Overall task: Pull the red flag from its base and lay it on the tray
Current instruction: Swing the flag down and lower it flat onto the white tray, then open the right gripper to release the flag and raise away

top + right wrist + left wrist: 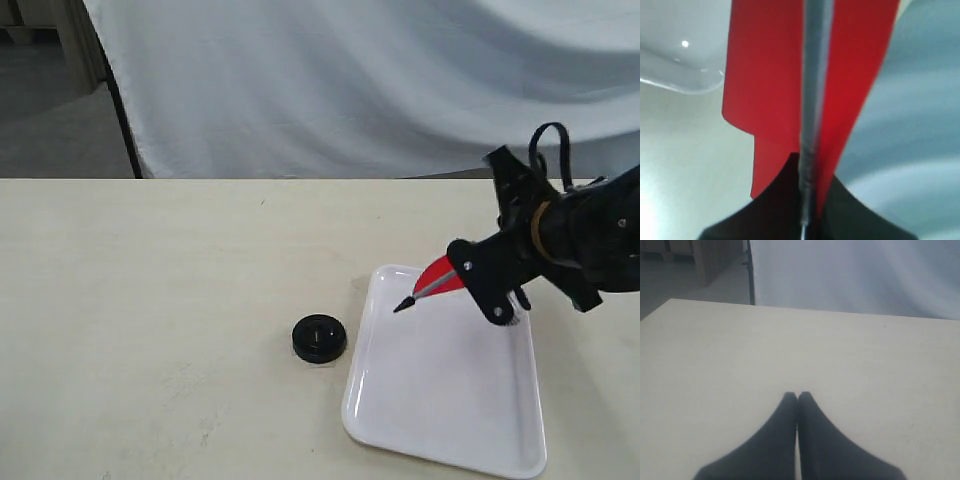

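The right arm reaches in from three o'clock, its wrist tilted down over the far end of the tray (450, 400). The right hand (468, 283) pinches the red flag (437, 274) by its stick, dark tip aimed toward eight o'clock. The base (319, 338) sits on the bench (150, 280) just at the tray's nine o'clock. The left hand (798, 401) hangs above the bench, fingers pressed together.
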Controlling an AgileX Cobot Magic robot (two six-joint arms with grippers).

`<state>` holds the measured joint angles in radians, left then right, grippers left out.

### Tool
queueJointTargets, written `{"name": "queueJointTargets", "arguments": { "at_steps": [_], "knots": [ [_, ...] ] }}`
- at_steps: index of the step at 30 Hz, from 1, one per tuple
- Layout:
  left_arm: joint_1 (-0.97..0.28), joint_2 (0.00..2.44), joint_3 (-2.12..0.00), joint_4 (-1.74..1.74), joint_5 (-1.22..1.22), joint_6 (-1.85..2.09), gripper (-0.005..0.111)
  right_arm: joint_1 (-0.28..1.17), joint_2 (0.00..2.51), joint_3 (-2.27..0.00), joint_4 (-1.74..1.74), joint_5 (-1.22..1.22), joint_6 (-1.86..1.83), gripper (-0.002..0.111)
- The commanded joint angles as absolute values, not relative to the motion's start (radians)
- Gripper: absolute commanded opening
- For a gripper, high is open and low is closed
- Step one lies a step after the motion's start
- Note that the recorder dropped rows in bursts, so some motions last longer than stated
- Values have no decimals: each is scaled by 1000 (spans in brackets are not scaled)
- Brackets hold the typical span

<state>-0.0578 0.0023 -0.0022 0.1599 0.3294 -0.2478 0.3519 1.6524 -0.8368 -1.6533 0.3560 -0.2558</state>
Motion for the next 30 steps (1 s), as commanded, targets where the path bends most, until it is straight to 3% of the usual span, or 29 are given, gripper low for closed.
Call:
{"name": "queueJointTargets", "arguments": {
  "at_steps": [1, 11, 13, 14, 17, 20, 26, 28, 30],
  "knots": [
    [-62, 0, 0, 160, 328, -245, 0, 388, 1704, -802, -1657, 311, -328, -1],
    [-62, 0, 0, 160, 328, -245, 0, 433, 1789, -779, -1565, 266, -290, 0],
    [-62, 0, 0, 160, 328, -245, 0, 433, 1789, -779, -1528, 266, -285, 12],
    [-62, 0, 0, 160, 328, -245, 0, 433, 1789, -779, -1517, 266, -285, 25],
    [-62, 0, 0, 160, 328, -245, 0, 433, 1789, -779, -1491, 266, -285, 48],
    [-62, 0, 0, 160, 328, -245, 0, 433, 1781, -779, -1462, 270, -285, 60],
    [-62, 0, 0, 160, 328, -245, 0, 438, 1723, -778, -1457, 335, -190, 57],
    [-62, 0, 0, 160, 328, -245, 0, 438, 1700, -778, -1457, 359, -129, 43],
    [-62, 0, 0, 160, 328, -245, 0, 435, 1679, -781, -1459, 389, -58, 15]
  ]
}}
